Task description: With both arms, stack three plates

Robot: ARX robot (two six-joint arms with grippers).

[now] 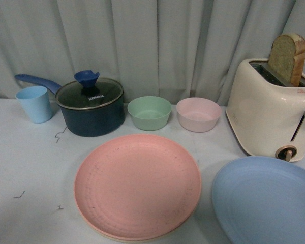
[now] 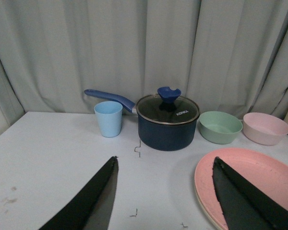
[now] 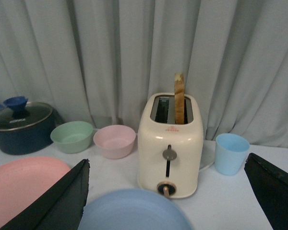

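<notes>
Mostly matt surfaces before you.
Your pink plate (image 1: 137, 185) and light blue plate (image 1: 267, 201) look matt, faintly ringed; the saucepan lid (image 1: 99, 95) is glossy glass, the toaster (image 1: 259, 112) smooth cream, the curtain (image 1: 168, 40) cloth.

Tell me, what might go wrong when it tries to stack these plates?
1. The light blue plate lies close in front of the toaster; lifting it could bump the toaster and topple the bread slice standing in its slot.
2. The pink plate seems to sit on a cream plate already, only a thin rim showing; a grip at its edge might catch both.
</notes>
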